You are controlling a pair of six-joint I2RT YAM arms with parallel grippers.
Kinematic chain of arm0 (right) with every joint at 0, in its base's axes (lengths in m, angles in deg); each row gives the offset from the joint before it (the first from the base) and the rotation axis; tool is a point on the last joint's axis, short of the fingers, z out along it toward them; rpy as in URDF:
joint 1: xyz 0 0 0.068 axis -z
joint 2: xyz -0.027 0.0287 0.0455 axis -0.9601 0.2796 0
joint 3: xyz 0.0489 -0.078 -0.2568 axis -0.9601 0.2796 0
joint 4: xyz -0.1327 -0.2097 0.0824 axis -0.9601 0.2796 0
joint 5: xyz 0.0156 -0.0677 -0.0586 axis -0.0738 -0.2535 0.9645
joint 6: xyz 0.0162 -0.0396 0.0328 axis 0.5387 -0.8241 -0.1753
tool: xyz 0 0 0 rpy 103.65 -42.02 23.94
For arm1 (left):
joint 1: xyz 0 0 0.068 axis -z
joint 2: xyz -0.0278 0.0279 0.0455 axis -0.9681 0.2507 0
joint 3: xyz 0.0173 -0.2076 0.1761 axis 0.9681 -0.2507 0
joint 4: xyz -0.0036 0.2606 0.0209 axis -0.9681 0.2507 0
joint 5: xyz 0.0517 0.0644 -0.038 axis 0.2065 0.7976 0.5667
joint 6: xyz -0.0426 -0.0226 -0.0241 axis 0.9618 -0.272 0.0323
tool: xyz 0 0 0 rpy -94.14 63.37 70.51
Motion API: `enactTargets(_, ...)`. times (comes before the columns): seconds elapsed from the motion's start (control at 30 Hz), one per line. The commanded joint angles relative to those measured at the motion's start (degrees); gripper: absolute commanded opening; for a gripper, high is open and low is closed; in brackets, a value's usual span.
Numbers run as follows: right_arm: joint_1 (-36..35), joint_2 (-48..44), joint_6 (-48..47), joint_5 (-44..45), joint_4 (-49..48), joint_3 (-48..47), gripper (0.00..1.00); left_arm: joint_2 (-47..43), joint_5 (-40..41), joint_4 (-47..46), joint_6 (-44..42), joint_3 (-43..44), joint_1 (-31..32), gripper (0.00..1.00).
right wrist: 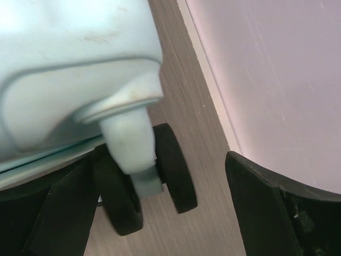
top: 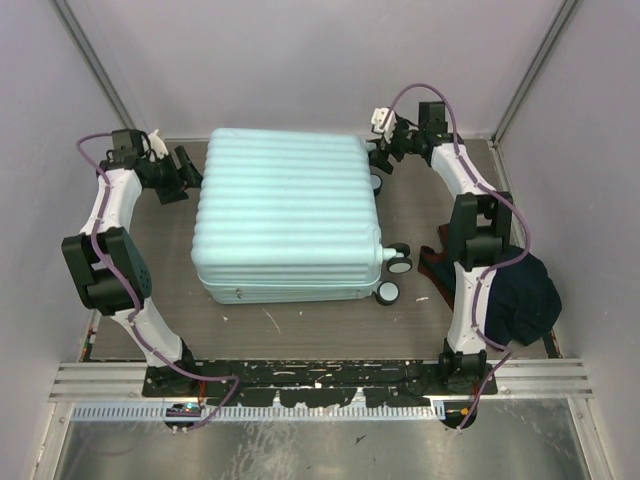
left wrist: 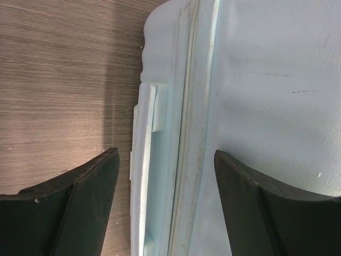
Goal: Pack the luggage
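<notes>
While the suitcase [top: 290,215] is lying shut and flat in the middle of the table [top: 300,325], wheels to the right, the left gripper [top: 185,172] is being held at its far left edge with the fingers [left wrist: 80,197] well apart. Nothing is being clamped: one finger is being shown over the wood-grain tabletop and the other over the smooth pale shell, with the moulded side handle [left wrist: 144,160] and the zip [left wrist: 186,106] between them. The right gripper [top: 383,155] is being held at the far right corner, its flat black fingers [right wrist: 277,208] spread wide and gripping nothing. A twin black wheel [right wrist: 173,165] on a pale stem is sitting between them. The lid is being shown as ribbed and round-cornered. Dark blue cloth [top: 525,295] is lying crumpled at the near right.
</notes>
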Motion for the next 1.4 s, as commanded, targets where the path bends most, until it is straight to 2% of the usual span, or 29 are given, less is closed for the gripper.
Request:
enactTargets(0.0, -0.81, 1.51, -5.4, 1.96, -0.44, -6.27, 0.93, 0.43, -8.99, 1.1, 1.69, 2.07, 3.49, 0.75)
enactTargets(0.13, -1.19, 1.02, -6.21, 1.57, 0.07, -6.64, 0.72, 0.97, -8.75, 1.3, 1.62, 2.84, 3.49, 0.74)
enactTargets(0.33, -1.2, -4.9, -6.06, 0.41, -0.1, -3.93, 0.31, 0.99, -8.37, 1.27, 1.83, 2.34, 3.38, 0.73)
enactTargets(0.4, -1.15, -7.63, -3.71, 0.01, -1.74, -3.15, 0.16, 0.81, -8.25, 1.02, 2.03, 1.97, 3.44, 0.73)
enactTargets(0.47, -1.11, -10.37, 0.75, -0.64, -4.79, -3.17, 0.08, 0.46, -8.24, 0.73, 2.31, 1.6, 3.39, 0.73)
enactTargets(0.67, -1.04, -11.14, 9.95, -0.65, -9.12, -10.47, 0.01, 0.15, -8.35, 0.68, 2.44, 1.58, 3.4, 0.73)
enactTargets(1.07, -0.53, -5.96, 19.52, -1.24, -12.44, -20.17, 0.01, 0.77, -8.66, 0.61, 2.25, 1.47, 3.39, 0.73)
enactTargets(1.37, 0.01, -7.98, 14.4, -3.81, -4.23, -8.87, 0.03, 1.15, -8.49, 0.83, 1.77, 1.58, 3.4, 0.73)
